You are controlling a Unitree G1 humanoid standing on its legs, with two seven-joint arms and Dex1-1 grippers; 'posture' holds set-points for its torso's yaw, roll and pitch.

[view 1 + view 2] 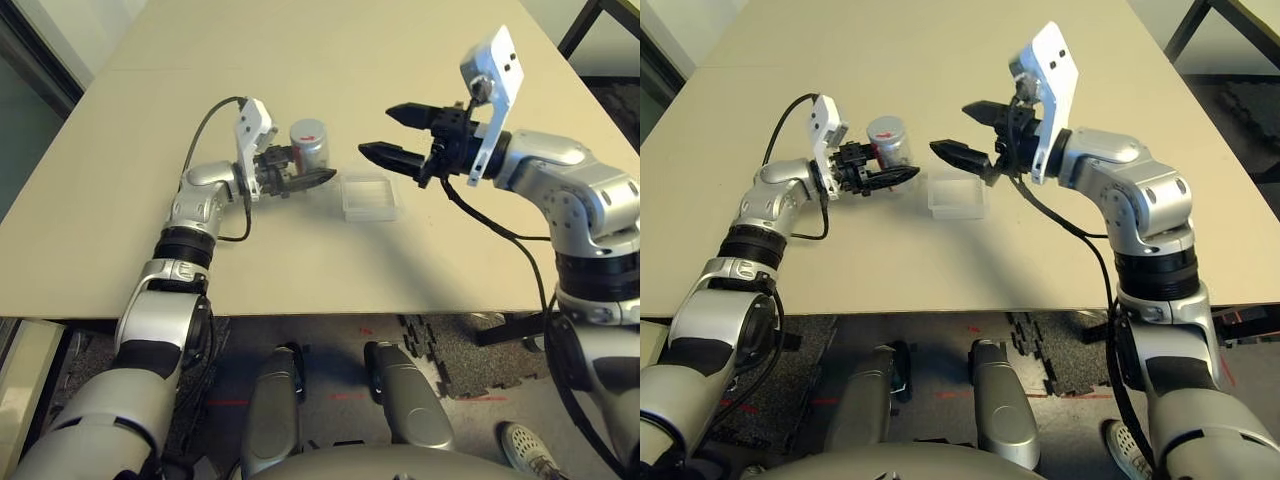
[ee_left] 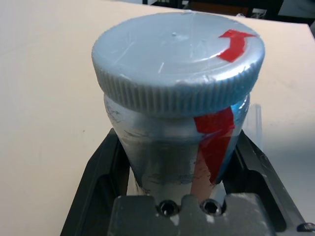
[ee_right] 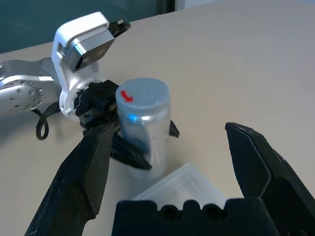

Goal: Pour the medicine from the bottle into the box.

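The silvery bottle (image 1: 308, 145) stands upright left of centre, its pale cap (image 2: 177, 54) with a red arrow still on. My left gripper (image 1: 315, 170) is shut on the bottle's body, one black finger (image 2: 96, 187) on each side. The clear plastic box (image 1: 369, 197) lies flat on the table just right of the bottle and looks empty. My right gripper (image 1: 378, 130) hovers open above the box's far edge, pointing at the bottle (image 3: 142, 118), with nothing between its fingers (image 3: 83, 177). The medicine is hidden inside the capped bottle.
The beige table (image 1: 300, 60) stretches far beyond the bottle and the box. Its front edge runs close to my body. A black cable (image 1: 500, 230) hangs from the right wrist. A dark table leg (image 1: 580, 30) stands at the back right.
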